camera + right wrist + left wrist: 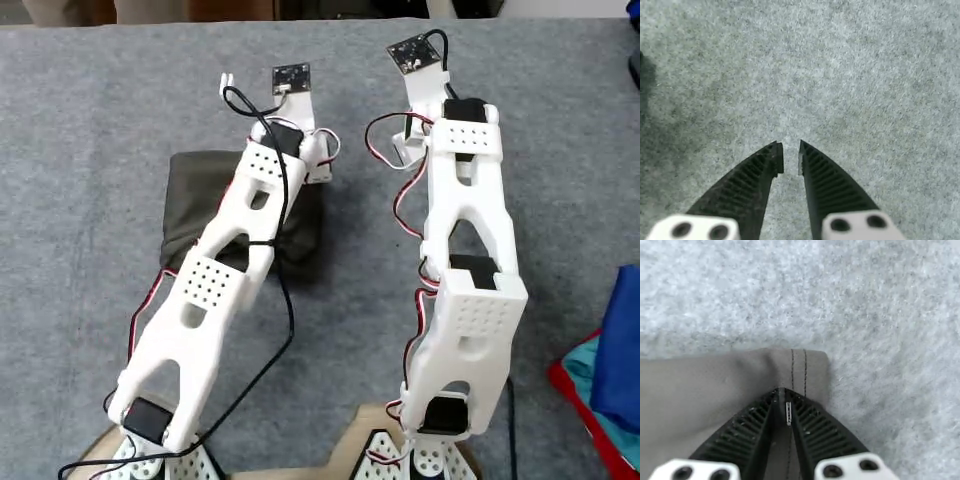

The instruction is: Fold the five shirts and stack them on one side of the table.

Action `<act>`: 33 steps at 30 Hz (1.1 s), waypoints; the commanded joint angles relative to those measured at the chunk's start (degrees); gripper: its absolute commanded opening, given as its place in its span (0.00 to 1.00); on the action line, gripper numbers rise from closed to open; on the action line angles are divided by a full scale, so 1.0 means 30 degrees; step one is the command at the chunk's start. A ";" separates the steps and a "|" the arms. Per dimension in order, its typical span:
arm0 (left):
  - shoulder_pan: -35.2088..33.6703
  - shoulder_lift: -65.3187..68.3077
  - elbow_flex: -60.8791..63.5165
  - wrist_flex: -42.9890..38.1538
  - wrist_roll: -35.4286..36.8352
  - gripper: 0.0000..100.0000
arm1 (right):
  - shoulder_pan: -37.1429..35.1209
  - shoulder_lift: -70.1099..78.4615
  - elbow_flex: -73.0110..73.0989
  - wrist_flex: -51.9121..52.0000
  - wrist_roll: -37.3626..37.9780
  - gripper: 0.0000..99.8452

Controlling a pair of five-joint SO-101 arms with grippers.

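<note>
Olive shirt (715,385) lies part-folded on the bench (90,90) under the left gripper (785,399), jaws closed on its hem corner, right gripper (790,159) jaws narrowly parted over bare felt; likely mid-fold, next: draw corner across.

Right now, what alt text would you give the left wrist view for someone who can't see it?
The left gripper is shut on a grey-brown shirt, close to its corner with the double line of stitching. The shirt lies on a grey felt table, with bare felt beyond the corner.
</note>
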 commanded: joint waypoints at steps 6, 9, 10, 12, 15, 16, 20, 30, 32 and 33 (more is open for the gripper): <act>-0.1407 -0.0484 -0.4630 0.3429 -0.0029 0.02 | 0.0161 -0.0513 -0.0103 -0.0322 -0.0088 0.07; -0.2549 -0.1099 -0.5275 0.4542 -0.0059 0.02 | 0.0161 -0.1011 -0.0484 0.0088 0.0029 0.07; -0.3048 -0.1832 -0.5304 0.5187 -0.0147 0.02 | 0.0161 -0.1275 -0.0747 0.0527 0.0059 0.07; -0.4015 -0.3326 -0.5304 0.6564 -0.0205 0.02 | 0.0132 -0.1890 -0.1275 0.1465 0.0088 0.07; -0.5333 -0.4879 -0.5275 0.7736 -0.1231 0.02 | -0.0806 -0.3121 -0.2974 0.3546 0.1026 0.07; -0.5773 -0.5231 -0.5099 0.7736 -0.1553 0.02 | -0.1421 -0.3560 -0.3648 0.4513 0.1553 0.07; -0.7267 -0.6637 -0.2403 0.7736 -0.1377 0.02 | -0.4264 -0.4762 -0.6081 0.8733 0.2081 0.07; -0.8527 -1.2615 1.1429 0.7707 -0.2462 0.02 | -0.9187 -0.5026 -0.6930 1.2747 0.2784 0.07; -0.8615 -1.3553 1.2982 0.7678 -0.3194 0.02 | -0.9451 -0.5026 -0.6637 1.2747 0.2725 0.07; -0.8674 -1.3788 1.3538 0.7619 -0.3458 0.02 | -0.9597 -0.5026 -0.6403 1.2747 0.2725 0.07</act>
